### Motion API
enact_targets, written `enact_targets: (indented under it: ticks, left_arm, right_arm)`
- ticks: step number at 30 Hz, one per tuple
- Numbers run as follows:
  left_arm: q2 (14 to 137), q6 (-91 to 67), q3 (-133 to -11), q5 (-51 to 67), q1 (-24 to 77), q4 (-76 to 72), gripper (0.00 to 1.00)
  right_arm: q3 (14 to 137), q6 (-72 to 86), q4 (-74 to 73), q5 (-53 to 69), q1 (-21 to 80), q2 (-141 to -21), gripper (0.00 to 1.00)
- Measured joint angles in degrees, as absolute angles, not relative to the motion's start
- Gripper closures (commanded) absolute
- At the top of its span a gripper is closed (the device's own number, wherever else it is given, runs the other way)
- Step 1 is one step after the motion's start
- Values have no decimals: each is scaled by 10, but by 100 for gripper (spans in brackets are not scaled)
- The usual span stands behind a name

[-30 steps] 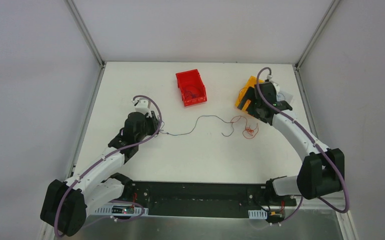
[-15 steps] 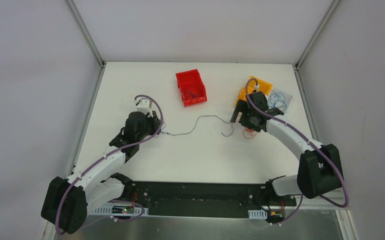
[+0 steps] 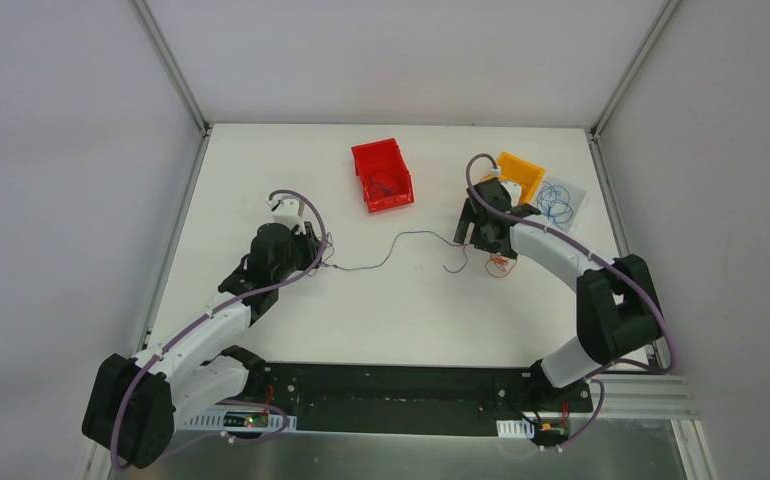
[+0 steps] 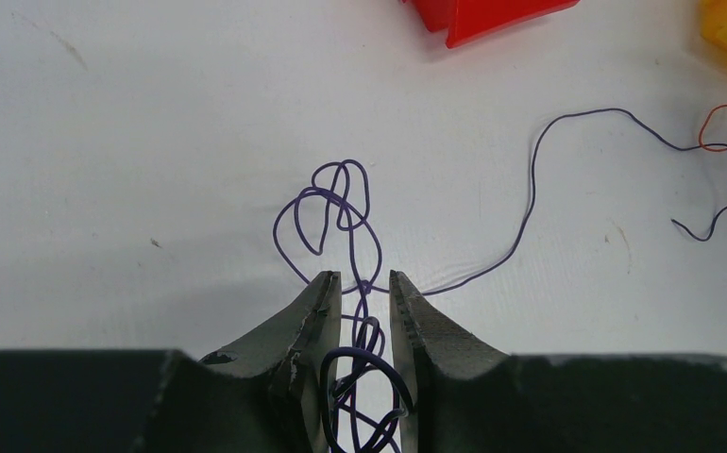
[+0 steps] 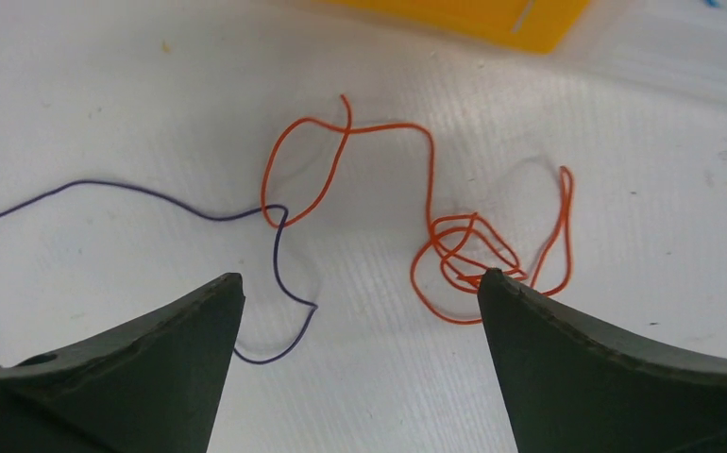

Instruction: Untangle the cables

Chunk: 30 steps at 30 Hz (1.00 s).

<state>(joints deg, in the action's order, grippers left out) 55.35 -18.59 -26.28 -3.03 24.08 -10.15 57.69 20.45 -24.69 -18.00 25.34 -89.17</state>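
Left of the red bin (image 3: 381,175), my left gripper (image 4: 365,300) pinches the purple cable (image 4: 530,179) by its bunched end, nearly closed; right of that bin, my right gripper (image 5: 360,307) has swung over the orange cable (image 5: 454,247), wide open, empty; I judge separating them comes next.

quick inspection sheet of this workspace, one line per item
surface: white table, faint scuffs
job's things: purple cable bunched at one end, free end crossing a loop of the orange cable
clutter: red bin, yellow bin, blue wire coil on a clear sheet
grippers: left gripper shut on the purple cable's bunch; right gripper open over the orange cable
cables: purple harness running along both arms
surroundings: white walls, metal frame posts
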Motion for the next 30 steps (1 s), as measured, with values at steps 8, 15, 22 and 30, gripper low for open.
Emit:
enact_targets:
  ticks: [8, 15, 22, 30]
  left_arm:
    - [547, -186, -263, -30, 241, -101, 73]
    - [543, -186, -263, -30, 241, -101, 73]
    - [542, -186, -263, -30, 241, -101, 73]
    - [542, -186, -263, -30, 241, -101, 73]
  right_arm:
    - [582, 206, -264, -258, 243, -886, 0]
    - [552, 230, -259, -215, 168, -885, 1]
    - [542, 251, -253, -153, 138, -918, 16]
    - [540, 261, -241, -124, 139, -921, 93]
